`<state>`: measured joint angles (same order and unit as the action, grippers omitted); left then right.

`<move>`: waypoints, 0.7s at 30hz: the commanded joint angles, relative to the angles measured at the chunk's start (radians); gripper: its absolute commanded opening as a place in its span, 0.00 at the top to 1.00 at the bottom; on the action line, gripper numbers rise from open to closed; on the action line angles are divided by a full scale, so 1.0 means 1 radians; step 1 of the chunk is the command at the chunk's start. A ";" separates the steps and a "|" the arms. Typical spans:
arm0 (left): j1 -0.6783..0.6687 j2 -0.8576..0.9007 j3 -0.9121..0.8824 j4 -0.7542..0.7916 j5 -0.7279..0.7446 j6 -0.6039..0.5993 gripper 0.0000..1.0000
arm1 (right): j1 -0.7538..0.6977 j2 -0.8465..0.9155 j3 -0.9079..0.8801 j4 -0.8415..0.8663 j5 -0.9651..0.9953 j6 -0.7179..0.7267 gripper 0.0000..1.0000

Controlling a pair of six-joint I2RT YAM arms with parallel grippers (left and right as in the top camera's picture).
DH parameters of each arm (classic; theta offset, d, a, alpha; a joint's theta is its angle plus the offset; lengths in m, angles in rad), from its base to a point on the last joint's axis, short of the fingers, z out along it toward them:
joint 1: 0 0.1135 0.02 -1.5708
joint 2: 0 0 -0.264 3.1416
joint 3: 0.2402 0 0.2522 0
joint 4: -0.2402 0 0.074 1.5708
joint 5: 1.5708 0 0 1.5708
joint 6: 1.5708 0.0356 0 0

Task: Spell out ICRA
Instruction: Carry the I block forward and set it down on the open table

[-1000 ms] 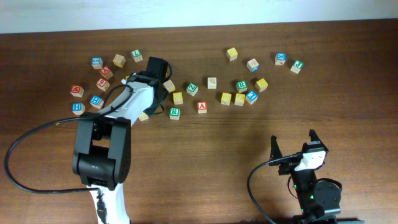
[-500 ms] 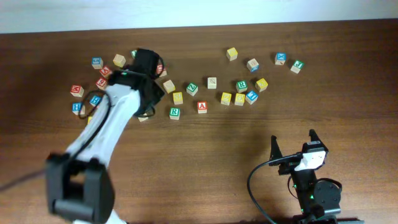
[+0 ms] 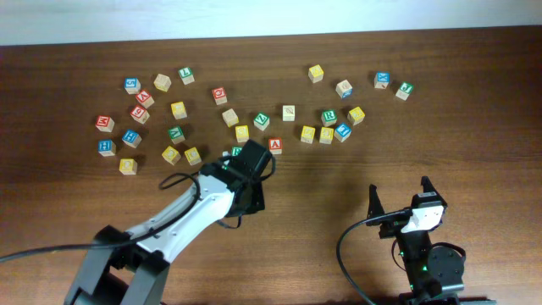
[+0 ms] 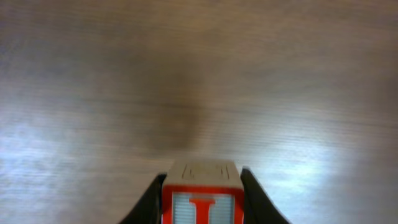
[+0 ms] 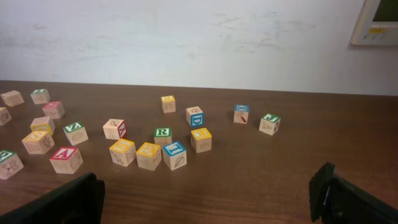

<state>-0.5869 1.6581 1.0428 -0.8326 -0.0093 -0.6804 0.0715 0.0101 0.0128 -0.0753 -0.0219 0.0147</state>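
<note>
We have the I block [image 4: 201, 205] pinched between the jaws of the left gripper [image 4: 202, 194], over bare table [image 4: 199, 74] just below the scattered letters. We judge that the first letter is being carried to its spot. Next it needs lowering flat onto open wood, with room kept to its right for three more. The A block [image 3: 275, 145] and a half-hidden R block [image 3: 236, 151] lie just beside the arm and could get nudged. The right gripper [image 3: 399, 197] sits spread wide and empty, well apart.
</note>
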 commanded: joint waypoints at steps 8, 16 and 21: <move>0.064 0.000 -0.210 0.256 -0.293 0.046 0.82 | -0.006 -0.006 -0.007 -0.004 0.011 -0.004 0.02; 0.145 0.000 -0.210 0.322 -0.099 0.278 0.79 | -0.006 -0.006 -0.007 -0.004 0.011 -0.004 0.02; 0.145 0.000 -0.210 0.335 -0.145 0.338 0.77 | -0.006 -0.006 -0.007 -0.004 0.011 -0.004 0.02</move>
<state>-0.4427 1.6547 0.8433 -0.5026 -0.1646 -0.3969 0.0715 0.0101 0.0128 -0.0753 -0.0219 0.0151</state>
